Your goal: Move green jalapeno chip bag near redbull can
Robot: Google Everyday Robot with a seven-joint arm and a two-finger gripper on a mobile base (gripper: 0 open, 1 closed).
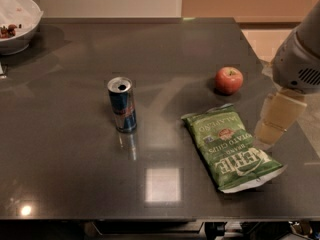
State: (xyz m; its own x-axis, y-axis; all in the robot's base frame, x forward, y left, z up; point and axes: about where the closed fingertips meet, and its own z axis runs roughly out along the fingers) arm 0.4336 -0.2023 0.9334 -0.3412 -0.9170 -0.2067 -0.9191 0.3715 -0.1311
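Note:
The green jalapeno chip bag (231,149) lies flat on the dark table (70,154), right of centre, with its white "Kettle" lettering and a silvery end toward the front edge. The redbull can (122,104) stands upright left of centre, blue and silver, well apart from the bag. My gripper (272,129) hangs at the right side, just right of the bag's upper part and above the table's right edge. It holds nothing.
A red apple (229,80) sits behind the bag, toward the right edge. A white bowl (15,21) with some food stands at the back left corner. The arm's grey housing (300,59) fills the upper right.

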